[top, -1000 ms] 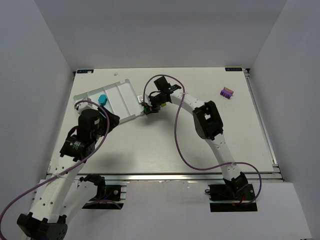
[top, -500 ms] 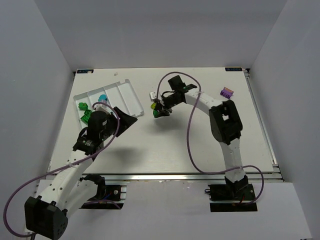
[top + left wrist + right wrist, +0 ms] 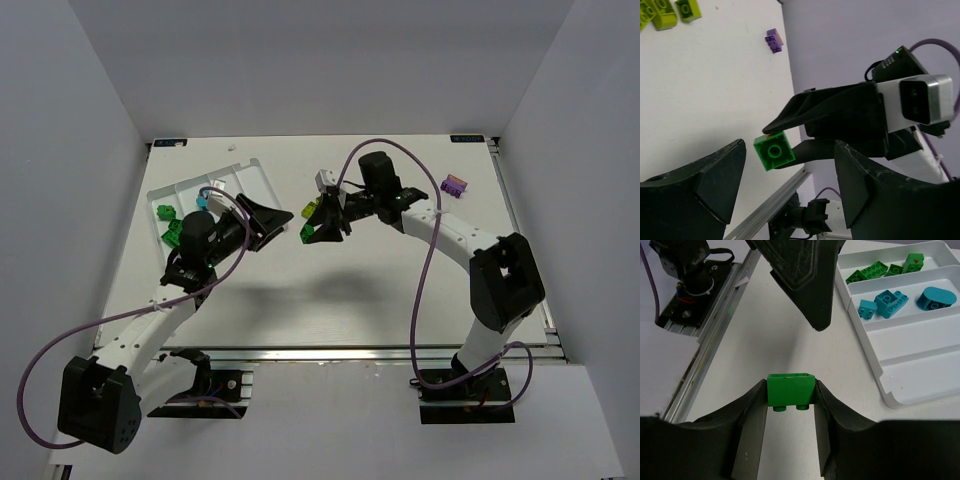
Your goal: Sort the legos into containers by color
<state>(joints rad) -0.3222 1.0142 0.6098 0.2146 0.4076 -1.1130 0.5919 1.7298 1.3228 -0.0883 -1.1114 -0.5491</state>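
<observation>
Pinching a green lego (image 3: 790,388), the right gripper (image 3: 319,222); the left gripper (image 3: 274,216) spread wide, facing it.

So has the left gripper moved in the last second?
Yes. The left gripper swung right, from over the white tray's middle to past its right edge, now facing the right gripper, which holds a green brick.
</observation>
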